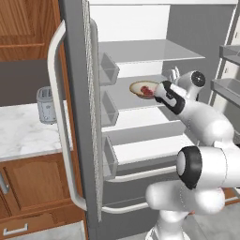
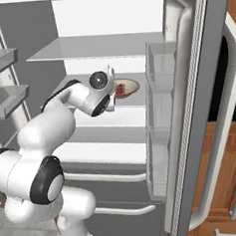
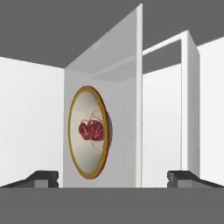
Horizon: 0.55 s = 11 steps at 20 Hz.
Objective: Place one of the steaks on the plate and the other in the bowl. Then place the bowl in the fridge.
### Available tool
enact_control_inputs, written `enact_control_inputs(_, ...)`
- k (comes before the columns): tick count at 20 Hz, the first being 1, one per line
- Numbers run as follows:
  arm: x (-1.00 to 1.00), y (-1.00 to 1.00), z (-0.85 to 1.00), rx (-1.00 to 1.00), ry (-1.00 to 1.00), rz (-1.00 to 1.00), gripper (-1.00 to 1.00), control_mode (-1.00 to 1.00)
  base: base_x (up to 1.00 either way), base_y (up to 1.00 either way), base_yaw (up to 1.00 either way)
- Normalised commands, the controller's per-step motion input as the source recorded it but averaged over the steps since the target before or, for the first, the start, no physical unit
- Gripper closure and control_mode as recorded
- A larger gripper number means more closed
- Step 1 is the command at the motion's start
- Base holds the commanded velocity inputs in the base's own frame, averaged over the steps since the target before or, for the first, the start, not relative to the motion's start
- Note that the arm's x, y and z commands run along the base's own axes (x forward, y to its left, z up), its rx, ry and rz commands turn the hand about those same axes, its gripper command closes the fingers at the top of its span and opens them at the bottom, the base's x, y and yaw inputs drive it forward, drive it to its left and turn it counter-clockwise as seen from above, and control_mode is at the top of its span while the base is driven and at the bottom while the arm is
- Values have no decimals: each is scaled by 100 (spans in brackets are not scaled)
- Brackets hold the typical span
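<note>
The fridge point(image 1: 140, 51) point(image 2: 100, 46) stands with both doors swung wide. On its middle shelf rests the tan-rimmed bowl point(image 1: 138, 86) point(image 2: 129, 85) point(image 3: 87, 148) holding a dark red steak point(image 1: 147, 91) point(image 2: 121, 89) point(image 3: 91, 130). My gripper point(image 1: 158, 92) point(image 2: 112, 93) point(image 3: 112, 177) is open just in front of the bowl, clear of its rim, with nothing between the fingers. The hand view is rolled, so the bowl looks stood on edge against the shelf. The plate is out of view.
The left fridge door point(image 1: 79, 93) with its bins and long handle stands beside my arm; the right door point(image 2: 189, 110) with bins stands on the other side. A toaster point(image 1: 46, 104) sits on the marble counter point(image 1: 23, 136) to the left, above wooden cabinets.
</note>
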Motion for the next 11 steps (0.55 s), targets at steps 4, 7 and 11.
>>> enact_control_inputs(4,-94,8,17,0,-4,0,-100,-100,0,0,0)
enact_control_inputs(7,-99,0,24,0,-1,-1,-100,-100,0,0,0)
enact_control_inputs(11,-82,0,69,0,5,0,-100,-100,0,0,0)
